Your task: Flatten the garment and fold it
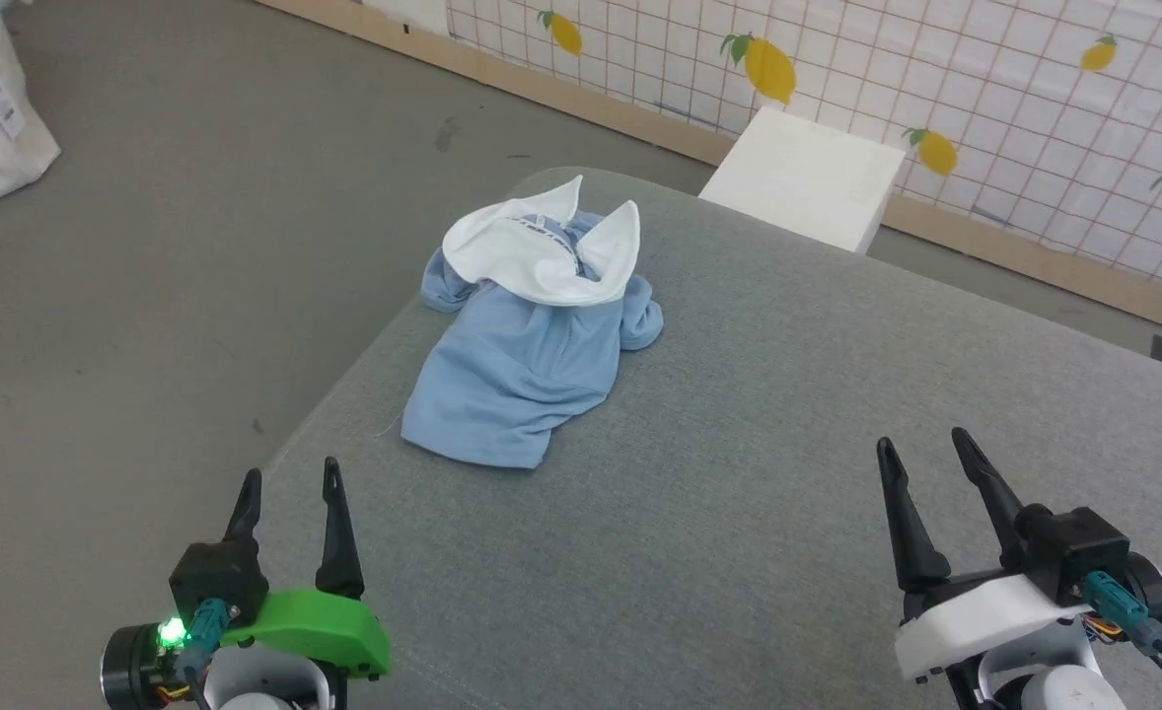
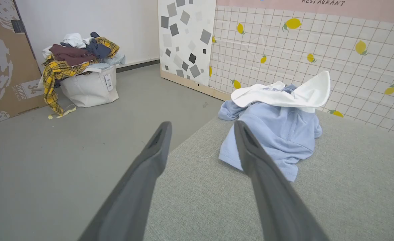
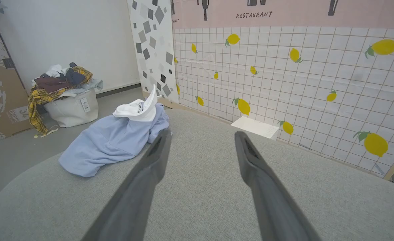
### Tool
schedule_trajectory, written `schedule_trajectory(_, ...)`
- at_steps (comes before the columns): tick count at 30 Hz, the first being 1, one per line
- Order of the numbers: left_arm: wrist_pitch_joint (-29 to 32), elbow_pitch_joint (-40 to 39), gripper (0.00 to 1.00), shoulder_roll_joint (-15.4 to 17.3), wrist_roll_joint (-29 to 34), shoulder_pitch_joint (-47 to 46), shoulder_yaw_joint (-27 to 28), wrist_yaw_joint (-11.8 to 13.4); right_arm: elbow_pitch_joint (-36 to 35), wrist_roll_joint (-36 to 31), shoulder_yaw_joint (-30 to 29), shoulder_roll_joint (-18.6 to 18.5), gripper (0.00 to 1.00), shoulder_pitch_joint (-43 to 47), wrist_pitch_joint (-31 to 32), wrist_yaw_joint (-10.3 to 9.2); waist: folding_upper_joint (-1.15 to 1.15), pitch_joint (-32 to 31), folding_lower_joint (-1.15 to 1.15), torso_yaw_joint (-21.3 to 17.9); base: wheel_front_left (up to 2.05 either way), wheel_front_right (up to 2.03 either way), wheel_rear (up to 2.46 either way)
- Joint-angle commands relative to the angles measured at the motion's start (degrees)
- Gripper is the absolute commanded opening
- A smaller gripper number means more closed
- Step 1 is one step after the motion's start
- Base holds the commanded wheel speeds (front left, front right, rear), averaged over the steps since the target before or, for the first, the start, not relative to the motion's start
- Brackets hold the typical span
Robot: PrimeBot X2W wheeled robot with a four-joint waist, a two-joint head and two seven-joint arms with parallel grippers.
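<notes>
Left tool [image 1: 291, 467] and right tool [image 1: 919, 438] hang open and empty, garment [image 1: 517, 375] crumpled ahead, nearer the left.

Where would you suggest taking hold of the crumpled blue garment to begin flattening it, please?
Probably the near hem of the garment, at its corners, from the robot's side. That edge lies fairly flat, facing the open left pincer, the nearer one, and the open right pincer. The far end is bunched beneath the upturned white section, so gripping there seems harder.
</notes>
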Motion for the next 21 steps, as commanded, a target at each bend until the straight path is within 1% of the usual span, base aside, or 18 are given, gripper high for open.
schedule_trajectory(1, -0.6, 0.21, 1.0, 0.21, -0.34, -0.13, 0.03, 0.38, 0.34, 0.52, 0.05, 0.06, 1.0, -0.87, -0.65, -0.08, 0.0, 0.34, 0.0, 0.51, 0.0, 0.0, 0.0)
schedule_trajectory(5, -1.07, 0.23, 1.0, 0.15, -1.1, -0.42, 0.16, 0.36, 0.53, 0.49, -0.01, 0.06, 1.0, -1.29, -1.08, -0.08, 0.0, 1.12, 0.0, 0.98, 0.0, 0.0, 0.0)
schedule_trajectory(7, -1.3, 0.73, 1.0, 0.1, -1.85, -1.19, 0.02, -0.04, 0.43, 0.33, 0.2, 0.06, 1.0, -1.71, -1.16, -0.08, 0.0, 1.9, 0.0, 0.95, 0.0, 0.0, 0.0)
schedule_trajectory(9, -1.24, 1.92, 1.0, 0.06, -3.1, -3.32, -0.17, -0.88, 0.14, -0.02, 0.44, 0.07, 1.0, -2.4, -1.04, -0.08, 0.0, 3.2, 0.0, 0.73, 0.0, 0.0, 0.0)
schedule_trajectory(11, 0.13, 4.04, 1.0, 0.2, -4.45, -6.95, -0.68, -2.34, -0.29, -0.53, 0.66, 0.07, 1.0, -3.33, -0.81, -0.08, 0.0, 4.92, 0.0, 0.34, 0.0, 0.0, 0.0)
schedule_trajectory(14, 3.52, 8.15, 1.0, 0.76, -6.79, -13.77, -1.04, -4.63, -1.13, -1.33, 1.49, 0.07, 1.0, -4.94, -0.23, -0.09, 0.0, 8.24, 0.0, -0.98, 0.0, 0.0, 0.0)
schedule_trajectory(17, 8.35, 13.47, 1.0, 1.73, -9.52, -22.04, -0.98, -6.83, -1.84, -2.21, 2.48, 0.07, 1.0, -7.08, 0.22, -0.09, 0.0, 12.57, 0.0, -3.11, 0.0, 0.0, 0.0)
schedule_trajectory(21, 16.93, 21.48, 1.0, 3.61, -14.53, -31.89, -0.07, -9.23, -2.42, -2.84, 3.29, 0.08, 1.0, -9.32, 0.33, -0.09, 0.0, 17.99, 0.0, -6.18, 0.0, 0.0, 0.0)
